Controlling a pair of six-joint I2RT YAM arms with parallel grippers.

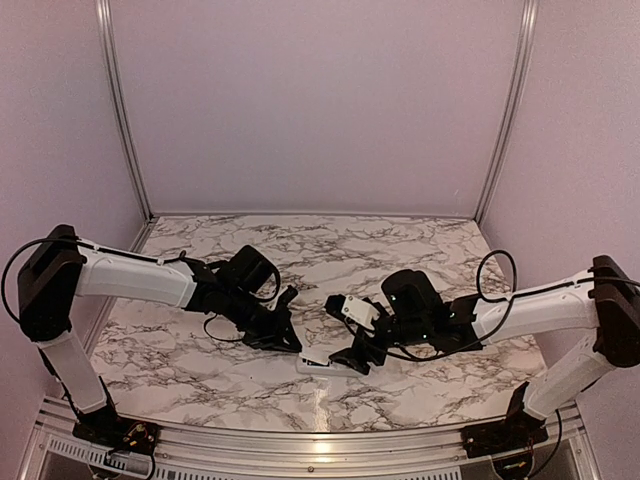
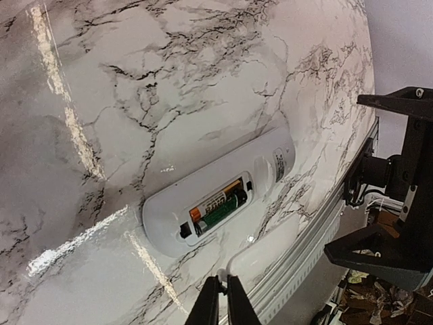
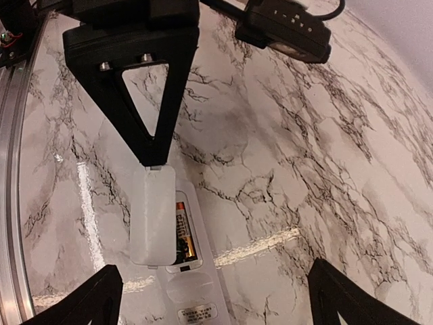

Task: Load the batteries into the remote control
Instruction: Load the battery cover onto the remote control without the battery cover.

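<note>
Left wrist: remote control [image 2: 223,196] just beyond pressed-together left hand [image 2: 221,298]; right hand [image 3: 215,265] spread

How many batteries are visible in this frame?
2. Both lie side by side in the open compartment of the remote control: an orange-labelled battery and a green battery.

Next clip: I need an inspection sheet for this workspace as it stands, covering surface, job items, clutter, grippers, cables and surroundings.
Surface: marble-patterned table, glare streaks, no damage visible.
Job's things: remote control lies back up, compartment open; batteries sit side by side inside; translucent cover is held up beside the compartment.
Clutter: nothing seen.
Grippers: left gripper shut, holding the cover by its end; right gripper wide open over the remote control, holding nothing.
Cables: black cables loop off both arms, away from the remote control.
Surroundings: plain pale walls, metal frame posts.
</note>
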